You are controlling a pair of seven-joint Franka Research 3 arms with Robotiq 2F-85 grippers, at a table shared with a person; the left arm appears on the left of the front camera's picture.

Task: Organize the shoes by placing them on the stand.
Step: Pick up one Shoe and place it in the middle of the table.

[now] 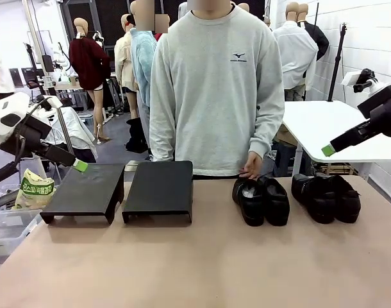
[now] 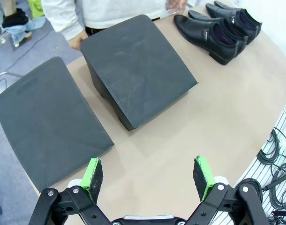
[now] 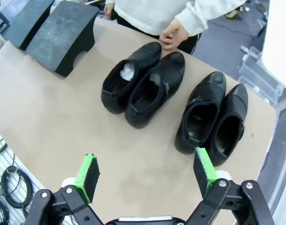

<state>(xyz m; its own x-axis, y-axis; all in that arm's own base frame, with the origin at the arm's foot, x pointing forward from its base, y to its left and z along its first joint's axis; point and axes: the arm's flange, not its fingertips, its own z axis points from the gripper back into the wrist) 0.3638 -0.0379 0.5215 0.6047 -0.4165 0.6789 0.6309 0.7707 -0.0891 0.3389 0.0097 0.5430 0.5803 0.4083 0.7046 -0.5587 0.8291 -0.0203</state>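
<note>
Two pairs of black glossy shoes stand on the right half of the tan table: one pair near the middle, the other pair farther right. Two black stands sit side by side on the left; they also show in the left wrist view as stands. My left gripper hangs open above the left stand's near edge. High above the right pair, my right gripper is open and empty. A person's hand rests by the middle pair's far end.
The person stands at the far edge, behind the stands and shoes. A printed bag and a clear bin sit off the table's left side. A white table stands at the back right. Cables hang beside the near edge.
</note>
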